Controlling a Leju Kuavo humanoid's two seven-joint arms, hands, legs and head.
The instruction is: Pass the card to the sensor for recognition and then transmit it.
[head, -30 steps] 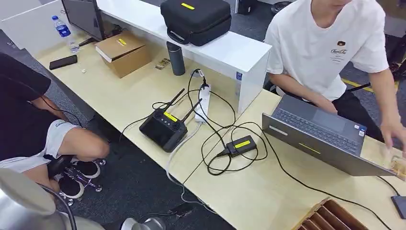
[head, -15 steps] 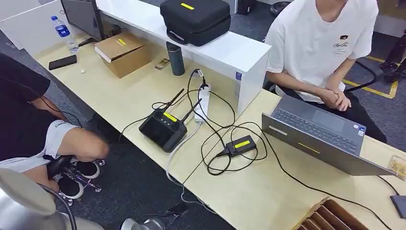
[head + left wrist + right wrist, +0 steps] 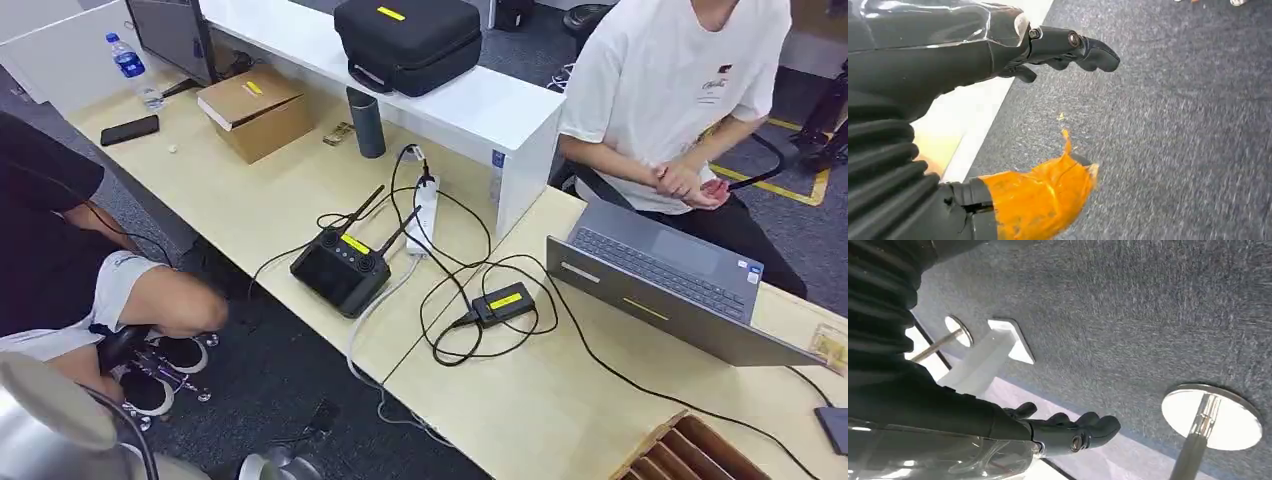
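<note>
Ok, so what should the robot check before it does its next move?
1. Left hand free: ok, fingers apart, holding nothing, above the carpet.
2. Right hand free: ok, holding nothing.
3. Card found: cannot tell, I can't pick one out.
4. Small black box with a yellow label, possibly the sensor: ok, flat on the desk, cabled, nothing on top.
5. Person's hands out of the way: ok, clasped near their body.
6. Laptop blocking the box: ok, it stands apart.
</note>
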